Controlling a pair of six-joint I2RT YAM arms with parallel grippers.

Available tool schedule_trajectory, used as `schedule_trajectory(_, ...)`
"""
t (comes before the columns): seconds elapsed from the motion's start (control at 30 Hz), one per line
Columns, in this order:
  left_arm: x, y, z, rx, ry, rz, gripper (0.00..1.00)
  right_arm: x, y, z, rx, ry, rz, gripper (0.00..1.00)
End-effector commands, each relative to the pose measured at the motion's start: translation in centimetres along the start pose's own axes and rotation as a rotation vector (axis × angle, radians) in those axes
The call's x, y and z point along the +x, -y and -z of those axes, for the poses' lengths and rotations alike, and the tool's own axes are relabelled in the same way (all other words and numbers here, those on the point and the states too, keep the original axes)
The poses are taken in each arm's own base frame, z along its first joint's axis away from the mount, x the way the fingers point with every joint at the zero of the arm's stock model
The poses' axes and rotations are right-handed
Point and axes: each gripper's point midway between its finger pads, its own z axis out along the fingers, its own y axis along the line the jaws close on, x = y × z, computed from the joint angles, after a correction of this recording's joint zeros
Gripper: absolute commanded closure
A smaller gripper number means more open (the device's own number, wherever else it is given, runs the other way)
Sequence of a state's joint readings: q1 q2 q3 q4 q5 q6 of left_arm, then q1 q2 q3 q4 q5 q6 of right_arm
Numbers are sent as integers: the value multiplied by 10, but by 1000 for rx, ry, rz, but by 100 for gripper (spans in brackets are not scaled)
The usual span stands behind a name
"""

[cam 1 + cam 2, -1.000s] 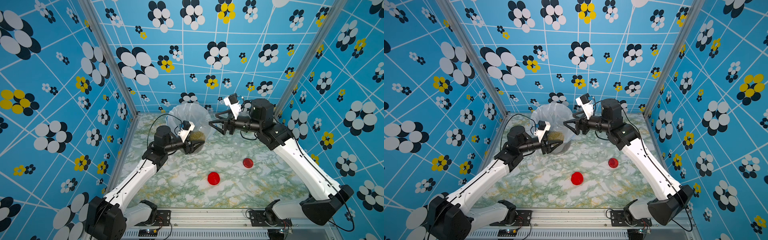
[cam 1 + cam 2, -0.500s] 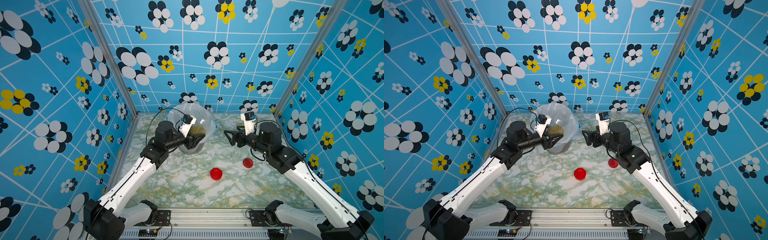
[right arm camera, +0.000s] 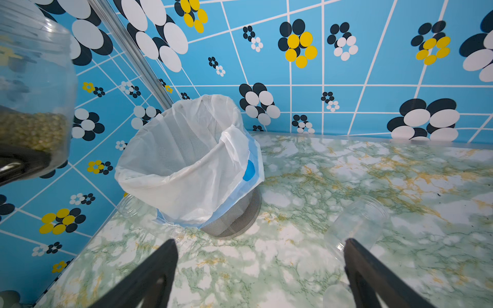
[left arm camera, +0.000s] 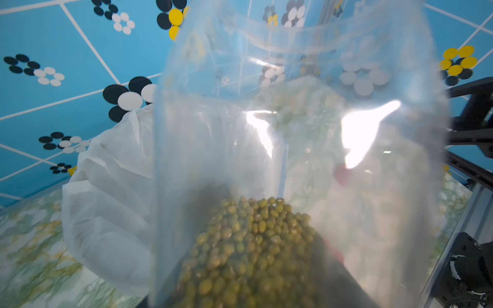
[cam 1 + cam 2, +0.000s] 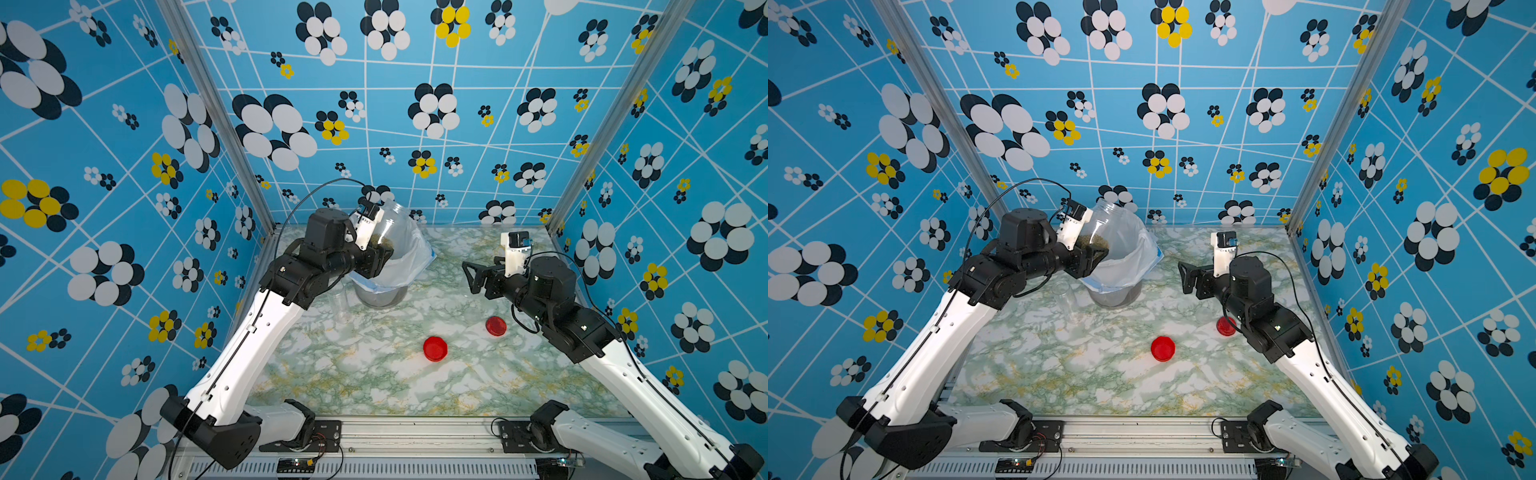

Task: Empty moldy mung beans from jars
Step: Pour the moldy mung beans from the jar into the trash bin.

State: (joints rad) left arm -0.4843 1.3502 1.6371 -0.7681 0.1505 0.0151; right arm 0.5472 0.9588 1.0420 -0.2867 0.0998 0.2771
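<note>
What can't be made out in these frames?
Left gripper: far finger behind the held jar in both top views.
Mold on mung beans: left wrist view, blurred.
Bin bottom: right wrist view, bag hides it.
One red lid: partly behind the right arm in a top view.

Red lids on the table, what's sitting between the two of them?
Nothing. Only a bare stretch of marbled tabletop separates the nearer red lid from the farther red lid. That shows in both top views.
</note>
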Motion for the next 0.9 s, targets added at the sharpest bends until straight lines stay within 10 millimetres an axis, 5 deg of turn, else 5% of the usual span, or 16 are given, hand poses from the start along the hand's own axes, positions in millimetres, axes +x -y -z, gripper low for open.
schedule_trajectory(0.0, 25, -28, -1, -143, -154, -19, 72, 2, 0, 3, -10, 16, -33, 1)
schedule_trajectory(0.4, 4, -75, -10, -448, -310, -231, 73, 22, -5, 2, -64, -15, -61, 1)
schedule_trajectory(0.57, 18, -87, -14, -516, -475, -388, 72, 23, -7, 1, -73, -14, -51, 1)
schedule_trajectory(0.87, 12, -110, 4, -696, -528, -527, 71, 22, -10, 1, -93, -13, -58, 1)
